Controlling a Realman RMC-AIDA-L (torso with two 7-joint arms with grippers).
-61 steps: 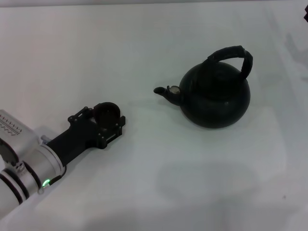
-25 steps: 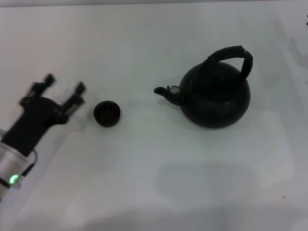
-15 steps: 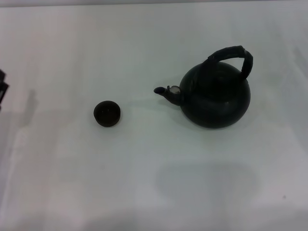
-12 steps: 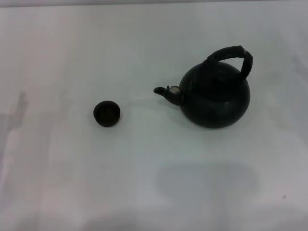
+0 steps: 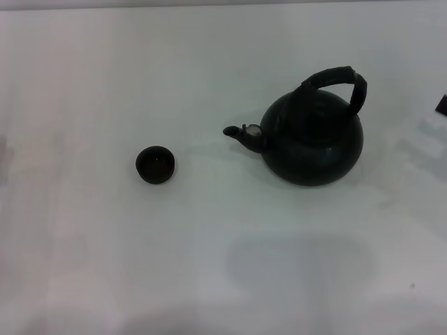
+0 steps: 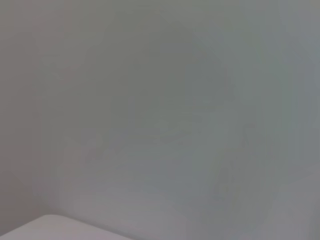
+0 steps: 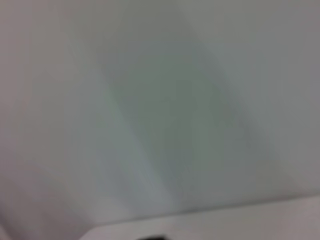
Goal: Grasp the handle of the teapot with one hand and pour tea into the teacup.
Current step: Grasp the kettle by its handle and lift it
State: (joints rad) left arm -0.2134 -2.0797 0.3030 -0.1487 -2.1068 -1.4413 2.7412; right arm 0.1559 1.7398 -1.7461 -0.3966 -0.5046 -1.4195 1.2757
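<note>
The matte-black teapot point(image 5: 312, 139) stands upright on the white table point(image 5: 209, 265), right of centre in the head view. Its short spout point(image 5: 237, 132) points left toward the teacup. The thick black wrapped handle point(image 5: 335, 80) arches over its top, with nothing holding it. The tiny dark teacup point(image 5: 155, 165) stands alone to the left, well apart from the spout. No tea shows. A dark sliver of my right gripper point(image 5: 442, 105) shows at the right edge, level with the teapot's upper part and clear of it. My left gripper is out of view. Both wrist views show only blank pale surface.
A faint shadow point(image 5: 300, 262) lies on the table in front of the teapot. Nothing else stands on the table.
My left gripper let go of the teacup, opened and drew back off the left edge. A dark piece of my right gripper has come in at the right edge. Teapot and cup have not moved.
</note>
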